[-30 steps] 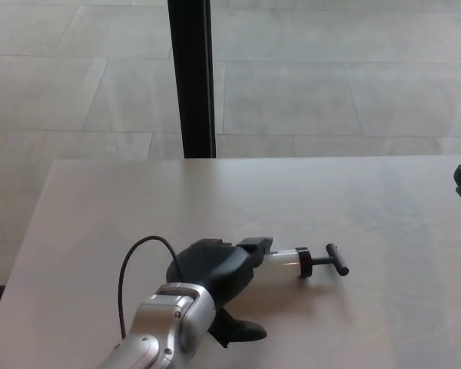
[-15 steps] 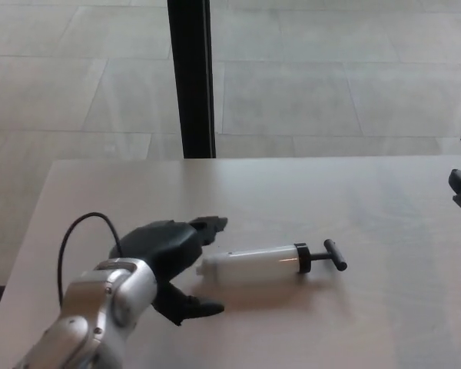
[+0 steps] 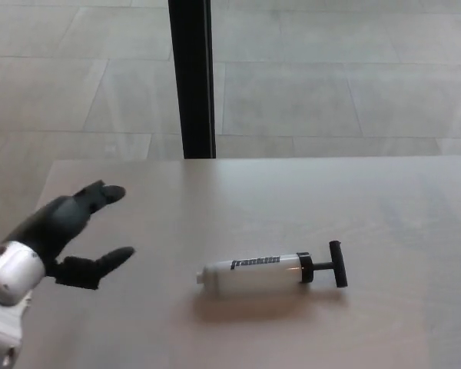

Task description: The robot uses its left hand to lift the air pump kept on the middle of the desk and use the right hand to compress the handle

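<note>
**One robot hand spread wide, pump lying alone on the bench**

One robot hand (image 3: 65,234) shows, at the left edge of the frame, and it is the left one. It is black, on a silver-white wrist that comes in from the lower left corner. Its fingers (image 3: 100,195) point to the upper right and its thumb (image 3: 100,261) sticks out lower down, with a clear gap between them. It is spread and grips nothing. It sits over the left end of the bench (image 3: 384,215), well apart from the pump.

The pump (image 3: 270,273) lies on its side in the lower middle of the frame, touching nothing but the bench top. Its barrel is a pale, cloudy white cylinder with dark lettering along it, too small for me to read surely. The rounded end points to the left. At the right end is a black collar, then a short black rod, then the black handle (image 3: 337,264), a crossbar set across the rod. The handle stands just off the collar, so little of the rod shows. A soft shadow lies under the barrel on the near side.

The bench is a light, wood-toned surface filling the lower half of the frame. Beyond its far edge is a floor (image 3: 330,84) of large grey tiles. A black post (image 3: 192,77) runs from the top of the frame down to the far edge of the bench, left of centre.

The right robot hand is not to be seen anywhere.
</note>
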`<state>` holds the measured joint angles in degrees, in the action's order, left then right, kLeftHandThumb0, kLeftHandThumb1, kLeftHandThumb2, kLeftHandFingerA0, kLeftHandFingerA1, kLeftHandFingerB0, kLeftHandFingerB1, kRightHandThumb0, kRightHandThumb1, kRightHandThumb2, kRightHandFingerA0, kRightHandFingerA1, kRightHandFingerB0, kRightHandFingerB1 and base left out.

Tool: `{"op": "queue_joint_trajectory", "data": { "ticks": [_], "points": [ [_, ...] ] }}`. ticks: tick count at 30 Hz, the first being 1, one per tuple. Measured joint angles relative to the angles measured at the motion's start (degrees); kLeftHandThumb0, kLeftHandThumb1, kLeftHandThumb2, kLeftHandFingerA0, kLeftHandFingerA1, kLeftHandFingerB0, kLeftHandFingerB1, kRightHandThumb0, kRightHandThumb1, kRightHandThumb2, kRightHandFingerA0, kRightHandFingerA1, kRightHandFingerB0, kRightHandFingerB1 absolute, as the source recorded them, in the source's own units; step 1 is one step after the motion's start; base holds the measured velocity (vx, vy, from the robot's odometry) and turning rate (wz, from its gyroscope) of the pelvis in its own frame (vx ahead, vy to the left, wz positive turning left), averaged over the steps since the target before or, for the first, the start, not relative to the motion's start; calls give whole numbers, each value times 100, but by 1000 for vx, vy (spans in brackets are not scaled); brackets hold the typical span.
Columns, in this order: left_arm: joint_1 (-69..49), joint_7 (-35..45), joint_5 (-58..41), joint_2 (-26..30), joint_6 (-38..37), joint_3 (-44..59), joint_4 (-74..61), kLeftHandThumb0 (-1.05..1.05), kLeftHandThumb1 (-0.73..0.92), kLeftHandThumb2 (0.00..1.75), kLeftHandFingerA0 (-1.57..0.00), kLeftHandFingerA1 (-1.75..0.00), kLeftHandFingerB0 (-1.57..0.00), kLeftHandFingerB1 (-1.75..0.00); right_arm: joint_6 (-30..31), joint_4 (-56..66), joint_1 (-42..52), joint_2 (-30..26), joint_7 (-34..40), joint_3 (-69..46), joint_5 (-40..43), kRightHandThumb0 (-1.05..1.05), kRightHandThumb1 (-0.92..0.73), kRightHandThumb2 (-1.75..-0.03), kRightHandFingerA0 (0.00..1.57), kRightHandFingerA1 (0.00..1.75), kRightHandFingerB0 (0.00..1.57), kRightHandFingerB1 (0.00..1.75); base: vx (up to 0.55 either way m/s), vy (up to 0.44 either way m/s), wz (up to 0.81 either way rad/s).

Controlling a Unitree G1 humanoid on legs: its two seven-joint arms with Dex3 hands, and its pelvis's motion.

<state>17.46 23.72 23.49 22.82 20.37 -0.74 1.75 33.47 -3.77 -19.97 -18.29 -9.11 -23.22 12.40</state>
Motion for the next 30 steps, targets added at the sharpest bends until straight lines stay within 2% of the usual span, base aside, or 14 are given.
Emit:
{"op": "queue_joint_trajectory", "data": {
  "ticks": [2,3,4,5,7,8,10,15,21,22,23,26,27,30],
  "points": [
    [-171,26,-91,92,0,275,43,-37,54,110,-3,-53,0,-50,-8,-58,116,-128,-13,-111,5,-76,-78,-65,8,44,13,26,0,0,0],
    [-339,49,-174,167,0,513,89,-67,81,64,-13,-54,-15,-34,-14,-111,229,-245,-28,-215,12,-38,-45,-104,2,53,0,49,0,0,0],
    [-477,64,-237,222,0,710,128,-67,81,64,-14,-55,-14,-35,-19,-155,318,-334,-37,-297,17,-72,-77,-63,13,47,16,30,0,0,0],
    [-602,74,-296,262,0,885,166,-67,81,64,-14,-55,-14,-35,-26,-201,409,-414,-44,-376,21,-72,-77,-63,13,47,16,30,0,0,0],
    [-877,106,-438,350,-1,1261,282,-37,55,111,-3,-54,0,-51,-46,-291,607,-558,-58,-546,36,-70,-77,-63,14,46,17,31,0,0,0],
    [-975,116,-485,381,-1,1390,338,-71,81,63,-17,-56,-13,-38,-52,-324,681,-609,-62,-609,42,-71,-77,-63,16,48,19,33,0,0,0],
    [-1236,134,-618,449,-3,1720,508,-76,74,61,-21,-60,-19,-41,-76,-429,881,-742,-67,-783,52,-75,-77,-64,15,55,19,39,0,0,0],
    [-1862,171,-942,545,-85,2527,1158,-71,76,62,-26,-82,-25,-47,-168,-718,1421,-984,-78,-1254,94,-74,-78,-64,16,53,18,36,0,0,0],
    [-2652,168,-1371,571,-199,3591,2116,-68,75,65,-32,-62,-30,-45,-350,-1245,2121,-1087,-78,-1859,174,-68,-76,-62,15,55,20,37,0,0,0],
    [-2767,166,-1437,566,-216,3760,2248,-64,63,101,-29,-65,-19,-53,-388,-1345,2213,-1088,-78,-1952,187,-69,-74,-62,19,56,22,37,0,0,0],
    [-2916,161,-1520,545,-237,3967,2383,-57,81,63,-27,-58,-28,-45,-441,-1478,2321,-1088,-78,-2066,205,-68,-75,-62,19,57,21,37,0,0,0],
    [-3284,139,-1719,390,-280,4501,2642,-58,83,64,-25,-61,-26,-46,-600,-1842,2557,-1088,-76,-2359,261,-63,-75,-61,22,62,25,39,0,0,0],
    [-3425,126,-1800,319,-285,4704,2761,-64,64,102,-33,-66,-20,-52,-673,-1999,2639,-1088,-75,-2477,282,-57,-75,-62,30,66,29,40,0,0,0],
    [-3763,89,-1991,197,-366,5142,3361,-63,63,103,-33,-63,-16,-49,-846,-2451,2764,-1087,-53,-2821,363,-54,-75,-62,24,67,24,43,0,0,0]
  ]
}}
